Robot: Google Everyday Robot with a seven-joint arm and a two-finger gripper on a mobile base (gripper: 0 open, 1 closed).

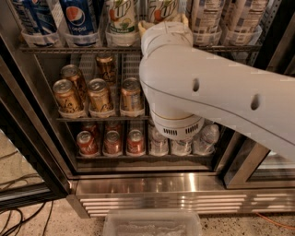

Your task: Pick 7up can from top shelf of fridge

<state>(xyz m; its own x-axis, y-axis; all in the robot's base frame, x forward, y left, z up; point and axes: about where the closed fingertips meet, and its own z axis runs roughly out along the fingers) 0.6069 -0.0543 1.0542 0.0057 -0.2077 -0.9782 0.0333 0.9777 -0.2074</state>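
Two white 7up cans stand in clear trays on the top shelf [55, 47] of the fridge [161, 189]: one [122, 16] to the left of my arm, one [162, 9] right above my wrist. My big white arm [207, 92] reaches up from the right across the fridge opening. My gripper [162, 22] is at the top shelf, just in front of and below the second 7up can, mostly hidden behind the wrist. Whether it touches the can does not show.
Blue Pepsi cans [78, 18] stand left of the 7up cans, white-labelled cans [207, 14] to the right. The rack below holds gold cans [99, 94], the lowest holds red cans [108, 140] and bottles [203, 138]. A clear plastic bin [152, 223] lies on the floor. The black door frame [27, 152] stands open at the left.
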